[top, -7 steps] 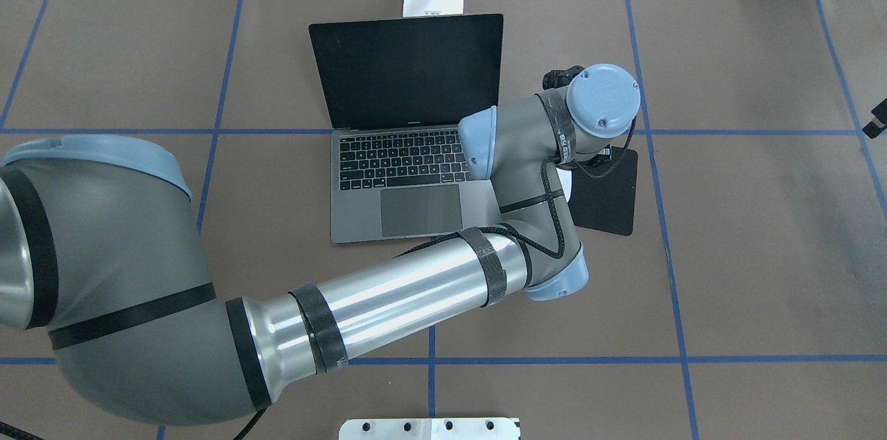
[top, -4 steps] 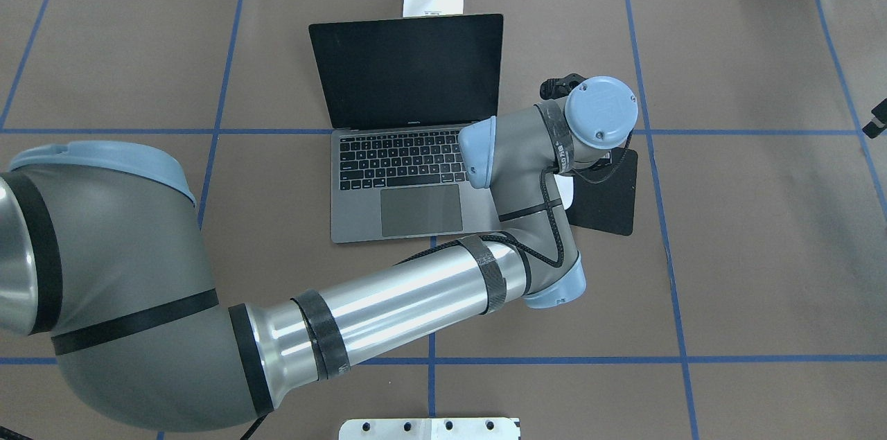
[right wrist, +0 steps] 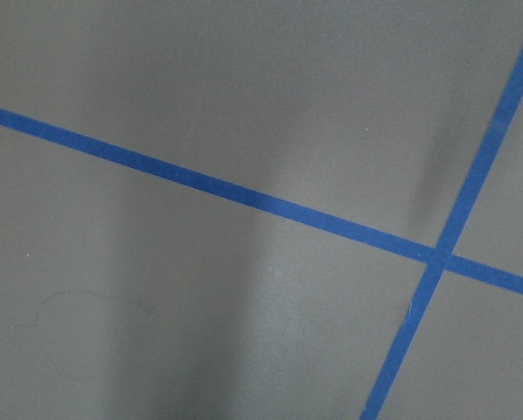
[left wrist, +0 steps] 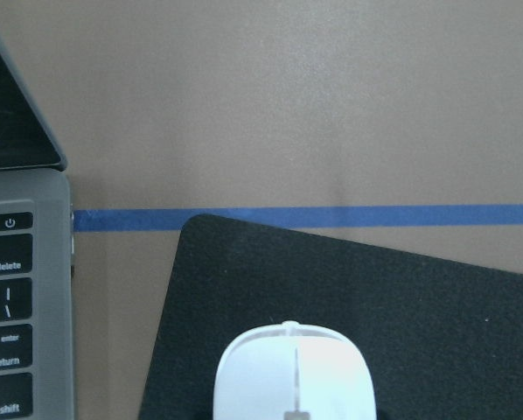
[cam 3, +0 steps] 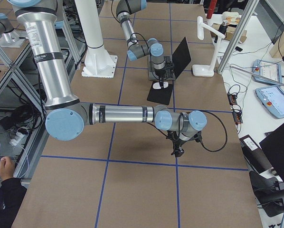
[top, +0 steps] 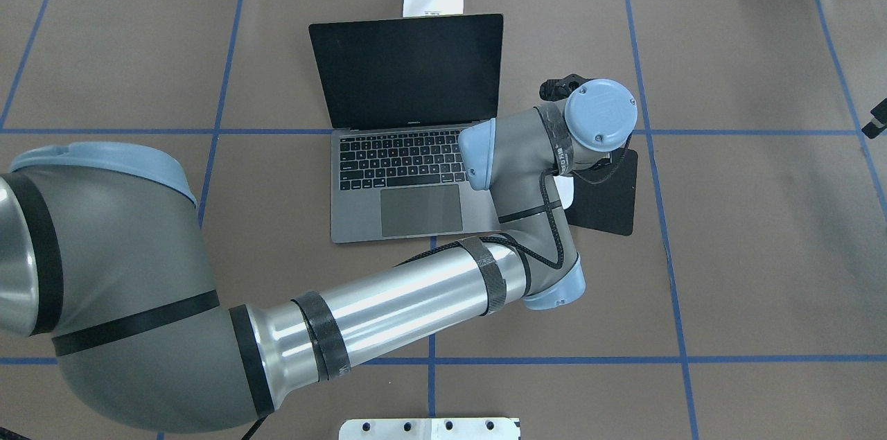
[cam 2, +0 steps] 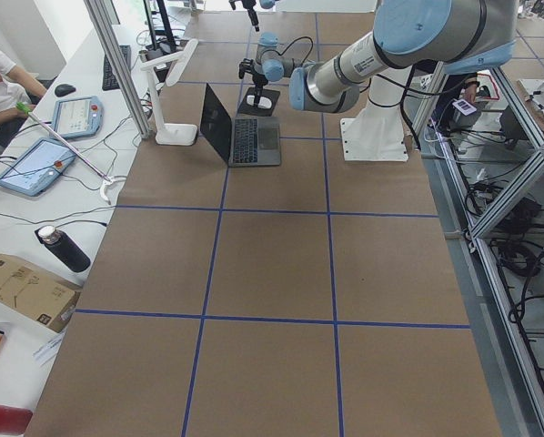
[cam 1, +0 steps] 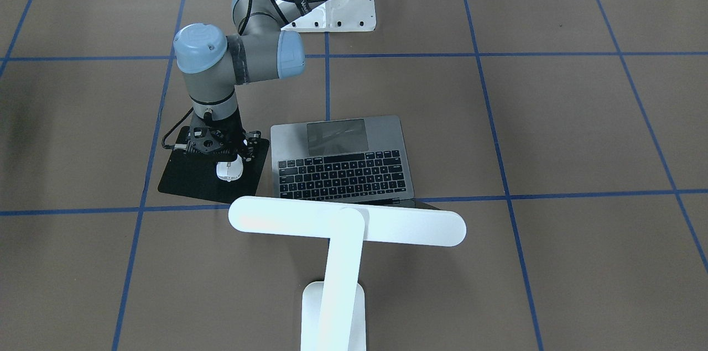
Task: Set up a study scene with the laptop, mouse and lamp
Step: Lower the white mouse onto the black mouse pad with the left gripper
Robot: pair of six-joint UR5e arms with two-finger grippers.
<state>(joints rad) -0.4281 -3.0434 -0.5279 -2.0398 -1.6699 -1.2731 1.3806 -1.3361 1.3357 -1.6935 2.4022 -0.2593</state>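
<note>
The grey laptop (top: 405, 170) lies open at mid table with a dark screen. The white T-shaped lamp (cam 1: 347, 224) stands behind it, its bar head over the screen's top edge. The white mouse (cam 1: 229, 170) rests on or just above a black square pad (cam 1: 182, 177) beside the laptop. My left gripper (cam 1: 229, 158) stands upright over the mouse's rear and is shut on it. The mouse fills the bottom of the left wrist view (left wrist: 294, 372). My right gripper (cam 3: 177, 151) hangs low over bare table far from these; I cannot tell whether it is open.
The white base plate (top: 429, 428) sits at the table's near edge. My left arm (top: 388, 308) crosses in front of the laptop. A side bench with tablets (cam 2: 35, 164) and a bottle (cam 2: 63, 248) runs along the far edge. Blue tape lines grid the brown table.
My left wrist has lowered slightly over the pad, the mouse moving with it. The laptop and the lamp have not moved.
</note>
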